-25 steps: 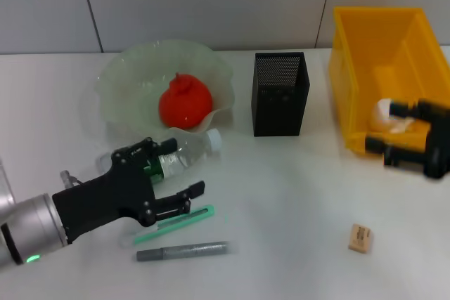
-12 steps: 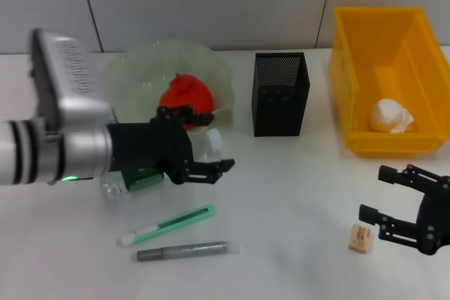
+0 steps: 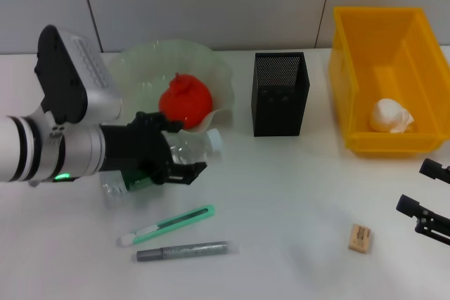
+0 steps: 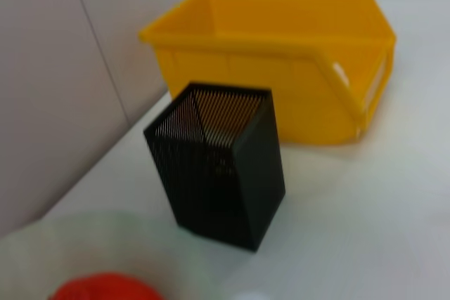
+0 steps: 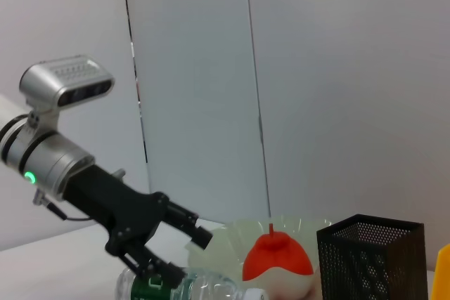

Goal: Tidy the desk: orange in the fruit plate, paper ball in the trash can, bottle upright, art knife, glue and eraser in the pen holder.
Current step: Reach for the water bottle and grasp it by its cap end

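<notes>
left gripper [image 3: 184, 151]: fingers spread above lying bottle [image 3: 184, 151], 9 o'clock on bench [image 3: 295, 201] | right gripper [image 3: 426, 193]: fingers apart, empty, 4 o'clock edge | eraser [image 3: 360, 237] at 5 o'clock | paper ball [image 3: 391, 116] in yellow bin [image 3: 351, 68], 2 o'clock

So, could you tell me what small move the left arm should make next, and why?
Probably lower the left gripper, close it on the bottle and begin tipping it upright. The bottle lies on its side beside the fruit plate, and the open fingers are still above its body. The right gripper sits idle near the eraser.
</notes>
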Available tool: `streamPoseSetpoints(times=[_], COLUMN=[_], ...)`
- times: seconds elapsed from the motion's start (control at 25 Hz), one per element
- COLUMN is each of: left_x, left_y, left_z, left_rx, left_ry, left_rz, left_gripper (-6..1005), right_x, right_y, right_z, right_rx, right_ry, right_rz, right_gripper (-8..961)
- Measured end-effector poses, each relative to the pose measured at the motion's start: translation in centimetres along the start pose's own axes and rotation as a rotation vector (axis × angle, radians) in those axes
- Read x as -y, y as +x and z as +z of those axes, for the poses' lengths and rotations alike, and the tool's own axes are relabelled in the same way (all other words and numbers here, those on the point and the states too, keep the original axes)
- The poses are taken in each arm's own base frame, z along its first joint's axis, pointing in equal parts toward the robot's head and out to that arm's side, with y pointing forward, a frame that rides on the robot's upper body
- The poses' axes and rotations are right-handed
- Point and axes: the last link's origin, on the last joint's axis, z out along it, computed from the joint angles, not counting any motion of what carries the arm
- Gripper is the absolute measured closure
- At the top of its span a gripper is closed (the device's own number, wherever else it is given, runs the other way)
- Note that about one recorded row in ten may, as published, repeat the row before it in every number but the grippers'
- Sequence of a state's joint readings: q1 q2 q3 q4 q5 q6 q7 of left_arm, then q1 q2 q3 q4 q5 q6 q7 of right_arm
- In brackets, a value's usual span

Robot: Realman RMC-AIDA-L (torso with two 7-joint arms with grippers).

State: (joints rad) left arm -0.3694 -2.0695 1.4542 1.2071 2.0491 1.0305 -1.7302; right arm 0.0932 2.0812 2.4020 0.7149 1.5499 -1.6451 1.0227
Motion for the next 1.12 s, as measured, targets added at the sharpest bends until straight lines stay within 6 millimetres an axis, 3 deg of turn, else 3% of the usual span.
streamPoseSetpoints(times=[0.28, 0.76, 0.96, 1.12], left_x=[0.1, -0.7, -2.3, -2.5], left_y=[-1.5, -2.0, -1.5, -0.9], left_z=[-0.1, 0.1, -1.0, -1.9], left_rx=[0.039, 0.057, 0.052, 0.025], left_ry=[0.026, -0.031, -0.129, -0.094], left_rz=[-0.022, -0.032, -0.013, 0.016], left_gripper=[230, 237, 240, 242], right_x=[0.2, 0.8, 0.9, 0.9], right_y=[-0.3, -0.7, -0.8, -0.8], right_z=[0.6, 1.0, 1.1, 1.1], right_rx=[0.004, -0.009, -0.01, -0.01], right_ry=[-0.013, -0.026, -0.027, -0.027], right_rz=[-0.007, 0.002, 0.008, 0.009], right_gripper=[172, 173, 173, 174])
